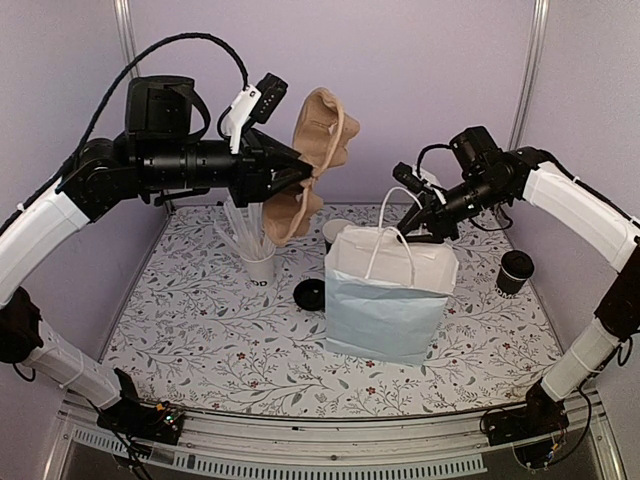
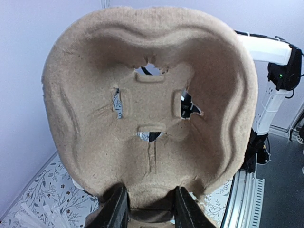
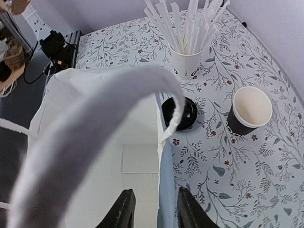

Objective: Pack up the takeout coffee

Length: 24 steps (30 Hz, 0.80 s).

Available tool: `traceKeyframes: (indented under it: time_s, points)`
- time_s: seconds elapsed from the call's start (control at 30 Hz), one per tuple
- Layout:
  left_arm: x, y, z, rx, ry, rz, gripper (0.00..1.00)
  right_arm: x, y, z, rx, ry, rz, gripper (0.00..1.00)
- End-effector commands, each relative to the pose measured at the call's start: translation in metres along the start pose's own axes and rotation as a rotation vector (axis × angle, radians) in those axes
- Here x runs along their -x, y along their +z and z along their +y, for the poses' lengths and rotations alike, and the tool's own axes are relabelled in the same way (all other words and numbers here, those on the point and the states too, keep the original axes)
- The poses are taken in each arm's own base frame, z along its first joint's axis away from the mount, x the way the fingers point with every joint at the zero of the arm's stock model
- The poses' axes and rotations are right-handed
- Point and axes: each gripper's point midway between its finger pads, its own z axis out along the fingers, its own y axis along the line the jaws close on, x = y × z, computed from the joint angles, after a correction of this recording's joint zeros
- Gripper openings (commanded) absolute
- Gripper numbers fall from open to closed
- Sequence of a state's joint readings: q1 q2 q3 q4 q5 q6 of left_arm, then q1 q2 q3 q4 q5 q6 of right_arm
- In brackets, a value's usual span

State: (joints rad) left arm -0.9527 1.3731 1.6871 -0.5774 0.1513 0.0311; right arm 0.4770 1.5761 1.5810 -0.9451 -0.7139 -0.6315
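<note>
Left tool [image 2: 150, 202] tight on pulp carrier [image 1: 322, 150]; right tool [image 3: 154, 209] over bag [image 1: 385, 310] rim, grip unclear; cup [image 3: 249, 110] beside lid [image 3: 179, 113].

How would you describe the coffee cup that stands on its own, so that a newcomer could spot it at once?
Start at the pale blue bag in the middle of the table. To its right in the top view, a small black cup stands alone. Its twin sits behind the bag, near the straw cup and the black lid; this one has no neighbours.
</note>
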Motion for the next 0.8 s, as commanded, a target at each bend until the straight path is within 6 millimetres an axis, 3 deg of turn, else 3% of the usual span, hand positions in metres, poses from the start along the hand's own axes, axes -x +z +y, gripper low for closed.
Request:
traceKeyframes:
  time_s: [0.0, 0.23, 0.43, 0.7, 0.73, 0.77]
  points:
    - [0.017, 0.001, -0.011, -0.039, 0.035, -0.059, 0.35, -0.003, 0.007, 0.008, 0.040, 0.016, 0.009, 0.27]
    - [0.015, 0.002, -0.017, -0.062, 0.040, -0.078, 0.35, 0.007, 0.017, 0.031, 0.141, 0.005, -0.011, 0.00]
    - [0.020, 0.002, -0.026, -0.110, 0.040, -0.106, 0.35, 0.027, 0.016, 0.046, 0.259, 0.016, -0.058, 0.00]
    - [0.018, 0.007, -0.045, -0.219, 0.019, -0.153, 0.36, 0.031, 0.034, 0.053, 0.312, 0.006, -0.042, 0.00]
    - [0.016, 0.009, -0.047, -0.229, 0.018, -0.152, 0.35, 0.032, 0.035, 0.053, 0.312, 0.005, -0.041, 0.03]
    - [0.014, 0.012, -0.048, -0.235, 0.020, -0.151, 0.35, 0.032, 0.035, 0.051, 0.307, 0.001, -0.036, 0.14]
